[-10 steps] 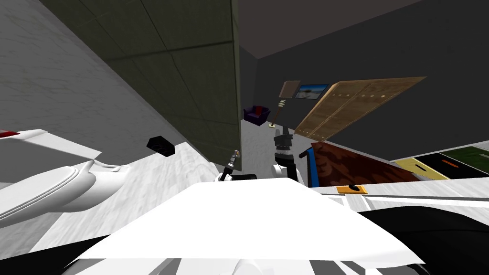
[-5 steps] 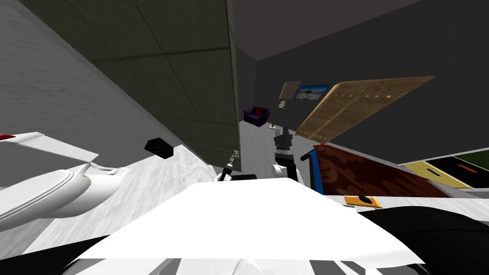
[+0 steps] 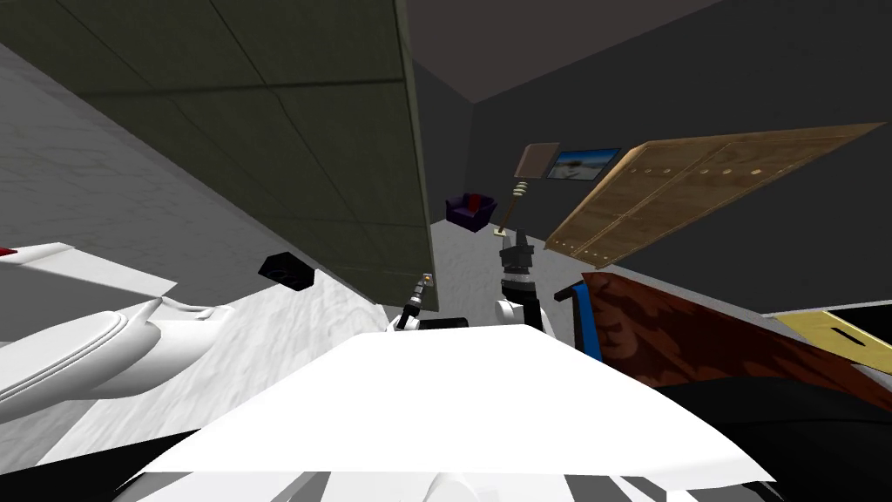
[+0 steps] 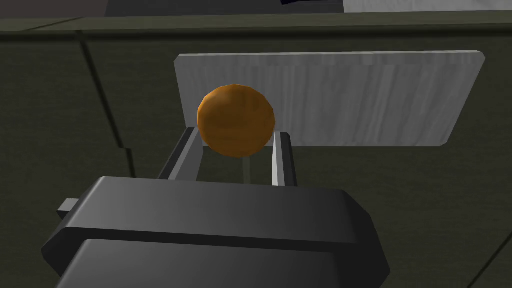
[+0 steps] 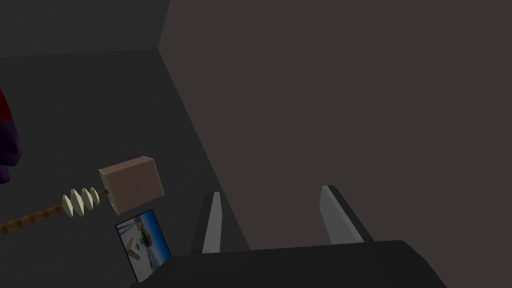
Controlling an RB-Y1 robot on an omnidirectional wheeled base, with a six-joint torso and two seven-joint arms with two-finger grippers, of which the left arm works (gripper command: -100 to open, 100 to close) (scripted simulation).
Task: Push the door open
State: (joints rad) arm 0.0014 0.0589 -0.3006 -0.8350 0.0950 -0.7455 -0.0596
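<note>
A dark olive panelled door [image 3: 287, 131] stands ajar, with its free edge near the middle of the head view. An orange round knob [image 4: 236, 120] sits on a light grey plate [image 4: 375, 100] on the door [image 4: 60, 125]. My left gripper [image 4: 235, 137] is shut on the knob, its two fingers pressing the knob's sides. In the head view the left gripper [image 3: 424, 283] is at the door's lower free edge. My right gripper [image 3: 517, 235] points into the opening beside the door. The right gripper [image 5: 270, 192] is open with nothing between its fingers.
A white toilet [image 3: 87, 349] is on my left and a small black object [image 3: 286, 270] lies on the pale floor by the door. Beyond the opening are a purple armchair [image 3: 470, 211], a floor lamp [image 3: 514, 196], a wooden wardrobe [image 3: 697, 192] and a red-brown bed [image 3: 697, 340].
The door's free edge has swung left and away, and more of the room beyond shows. My view has shifted with my own move. The left gripper stays on the knob.
</note>
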